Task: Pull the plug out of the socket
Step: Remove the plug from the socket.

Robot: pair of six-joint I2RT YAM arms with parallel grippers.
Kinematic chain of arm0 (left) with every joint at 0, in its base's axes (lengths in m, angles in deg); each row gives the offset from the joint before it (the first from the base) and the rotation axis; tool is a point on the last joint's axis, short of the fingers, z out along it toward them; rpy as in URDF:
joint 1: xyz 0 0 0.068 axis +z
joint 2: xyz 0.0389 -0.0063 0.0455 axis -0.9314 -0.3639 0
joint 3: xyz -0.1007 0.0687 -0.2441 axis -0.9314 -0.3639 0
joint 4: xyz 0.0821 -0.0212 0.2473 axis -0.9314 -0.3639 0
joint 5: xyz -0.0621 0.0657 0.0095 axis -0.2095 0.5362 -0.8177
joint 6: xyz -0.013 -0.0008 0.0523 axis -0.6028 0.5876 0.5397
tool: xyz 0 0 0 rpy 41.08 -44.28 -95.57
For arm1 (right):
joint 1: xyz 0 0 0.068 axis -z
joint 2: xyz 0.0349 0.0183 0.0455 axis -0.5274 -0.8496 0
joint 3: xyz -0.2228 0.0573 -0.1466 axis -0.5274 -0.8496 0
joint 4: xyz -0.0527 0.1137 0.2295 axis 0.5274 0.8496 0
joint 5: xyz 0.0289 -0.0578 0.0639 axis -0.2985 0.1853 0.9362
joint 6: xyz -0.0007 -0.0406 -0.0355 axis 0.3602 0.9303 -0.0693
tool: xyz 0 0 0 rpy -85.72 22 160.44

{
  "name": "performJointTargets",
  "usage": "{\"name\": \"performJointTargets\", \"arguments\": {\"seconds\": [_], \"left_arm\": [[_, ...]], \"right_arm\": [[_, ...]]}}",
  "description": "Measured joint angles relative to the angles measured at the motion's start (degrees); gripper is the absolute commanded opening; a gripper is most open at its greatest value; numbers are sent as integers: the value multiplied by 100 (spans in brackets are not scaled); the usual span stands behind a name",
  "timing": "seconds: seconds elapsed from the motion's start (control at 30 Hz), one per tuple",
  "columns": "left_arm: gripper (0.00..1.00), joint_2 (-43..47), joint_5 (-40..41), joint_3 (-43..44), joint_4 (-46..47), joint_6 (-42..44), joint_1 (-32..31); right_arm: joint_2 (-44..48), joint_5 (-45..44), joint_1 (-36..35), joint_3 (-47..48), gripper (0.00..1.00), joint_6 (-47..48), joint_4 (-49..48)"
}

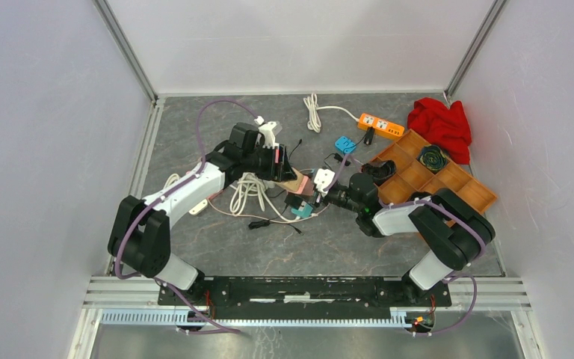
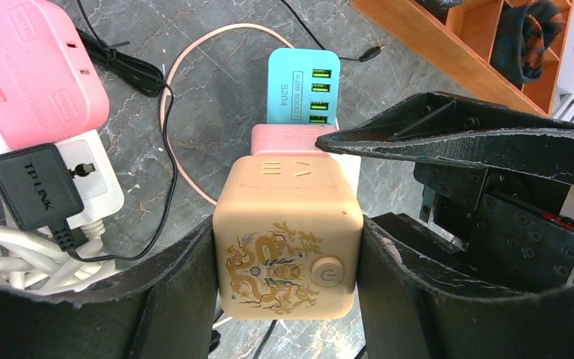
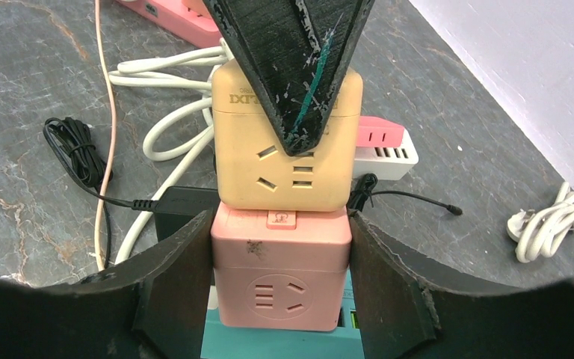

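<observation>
- Table (image 1: 329, 247): grey, marble-patterned, walled on three sides by pale panels.
- Left arm (image 1: 187, 191): white and black, reaching in from the left to the middle of the table. The left jaws are clenched on the beige cube socket, one finger on each side face.
- Right arm (image 1: 403, 217): reaching in from the right towards the same spot. The right jaws are clamped on the pink cube adapter in the same way, so the two sets of jaws face each other.
- Compartment tray (image 1: 456, 179): orange-brown, at right rear, with a dark rolled item (image 1: 432, 157) in one cell.
- Red cloth (image 1: 441, 123): bunched in the far right corner, just behind the tray.
- White cable bundle (image 1: 250, 191): looped under the left arm.
- Orange power strip (image 1: 380, 123): near the back edge, its white cord coiled to the left.
- Pink power strip (image 2: 34, 71): beside a white strip (image 2: 93, 168) that carries a black TP-LINK adapter (image 2: 34, 187).
- Beige cube socket (image 2: 288, 254): dragon print and power button on the near face, held in the air above the middle of the table, over the cables.
- Pink cube adapter (image 3: 280, 277): pressed flush against the beige cube socket, with no gap showing between them.
- Teal USB block (image 2: 303, 82): four ports, just beyond the pink cube adapter.
</observation>
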Motion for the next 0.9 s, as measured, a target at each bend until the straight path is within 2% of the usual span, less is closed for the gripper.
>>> {"name": "performJointTargets", "arguments": {"seconds": [0.3, 0.53, 0.9], "left_arm": [[2, 435, 216, -153, 15, 2, -4], [2, 413, -46, -251, 164, -35, 76], [2, 481, 96, -284, 122, -37, 76]], "right_arm": [[0, 186, -7, 76, 0, 68, -186], [0, 203, -7, 76, 0, 101, -157], [-109, 271, -7, 170, 0, 114, -142]]}}
